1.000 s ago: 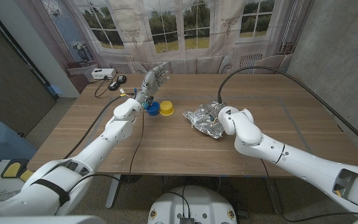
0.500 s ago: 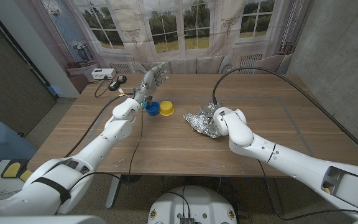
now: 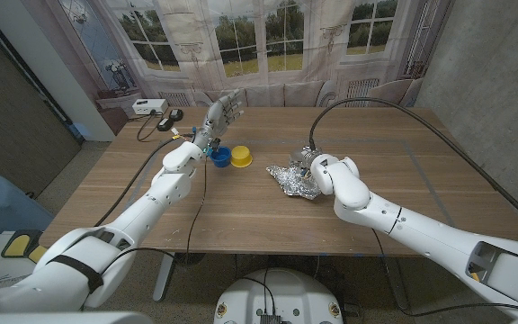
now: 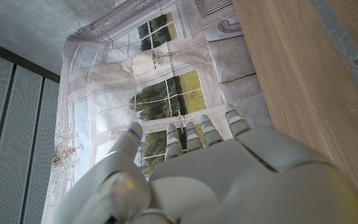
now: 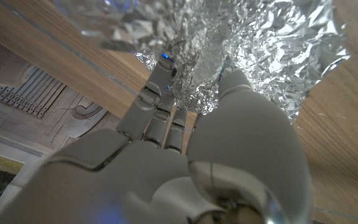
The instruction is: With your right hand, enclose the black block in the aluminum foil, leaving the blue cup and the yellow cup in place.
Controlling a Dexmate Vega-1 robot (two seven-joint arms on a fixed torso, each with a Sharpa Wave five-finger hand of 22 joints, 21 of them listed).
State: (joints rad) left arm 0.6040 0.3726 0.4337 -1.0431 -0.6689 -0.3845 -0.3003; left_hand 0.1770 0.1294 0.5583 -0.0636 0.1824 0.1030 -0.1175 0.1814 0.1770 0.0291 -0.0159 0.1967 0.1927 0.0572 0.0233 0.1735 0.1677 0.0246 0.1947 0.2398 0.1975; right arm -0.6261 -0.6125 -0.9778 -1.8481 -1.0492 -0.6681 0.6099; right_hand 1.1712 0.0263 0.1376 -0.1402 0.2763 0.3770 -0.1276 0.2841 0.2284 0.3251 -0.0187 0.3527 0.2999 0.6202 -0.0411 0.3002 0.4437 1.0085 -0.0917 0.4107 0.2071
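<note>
Your right hand (image 3: 311, 167) is pressing into the foil (image 3: 288, 177), a crinkled, shiny silver sheet bunched into an irregular lump on the wooden table (image 3: 241, 211); seen from the head, the foil is lying well to the right of the yellow cup (image 3: 241, 157), and the hand is covering the lump's right side; the black block itself is not visible, so you cannot tell from here whether it is fully wrapped. From the right wrist, you are getting what the head view is hiding: the smooth white fingers (image 5: 160, 84) are curling against a tight ridge of foil (image 5: 272, 43), with the thumb on the other side of that ridge, so the hand is pinching the foil between them; the wood grain is showing on both sides of the sheet.

The yellow cup is a squat round shape, sitting just to the right of the blue cup (image 3: 219, 157), the two touching or nearly so. Your left hand (image 3: 221, 113) is hovering raised above and behind the blue cup, fingers spread wide and holding nothing; its wrist camera is showing the same hand (image 4: 216, 174) from behind, fingers straight, against a printed window backdrop. No writing is readable anywhere.
</note>
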